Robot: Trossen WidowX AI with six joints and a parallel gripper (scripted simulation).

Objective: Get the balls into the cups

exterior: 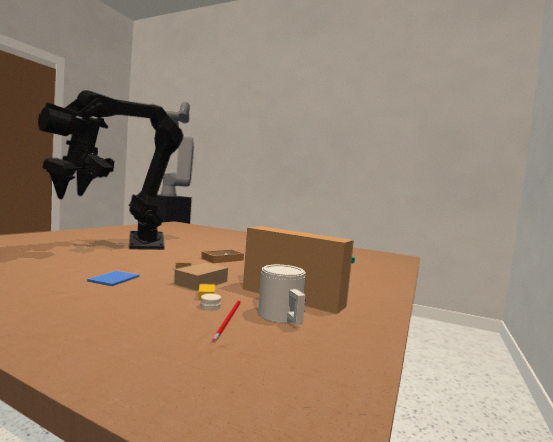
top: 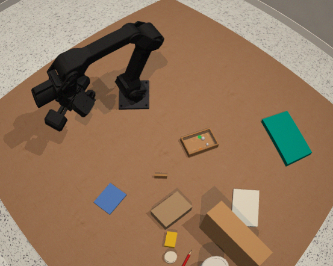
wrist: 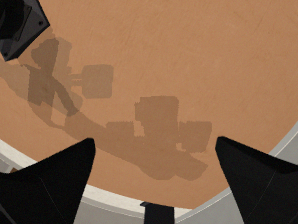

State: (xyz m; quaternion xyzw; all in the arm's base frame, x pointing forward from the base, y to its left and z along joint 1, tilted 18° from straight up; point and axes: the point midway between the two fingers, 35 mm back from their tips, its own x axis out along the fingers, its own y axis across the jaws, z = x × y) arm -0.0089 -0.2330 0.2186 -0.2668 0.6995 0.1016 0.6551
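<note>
The wooden puzzle lies flat on the table, a shallow tray with raised walls. Inside, the large ball is just beside the green cup, apparently outside it. The small ball lies apart from the orange cup, which shows faintly near one long wall. The clear cover cannot be made out. My gripper is open and empty, high above the table and well to the left of the puzzle. The puzzle is not in the wrist view.
A small wooden block and a brown box lie near the puzzle. A tall box stands beyond them, by a mug. A teal box, blue pad and white pad lie around.
</note>
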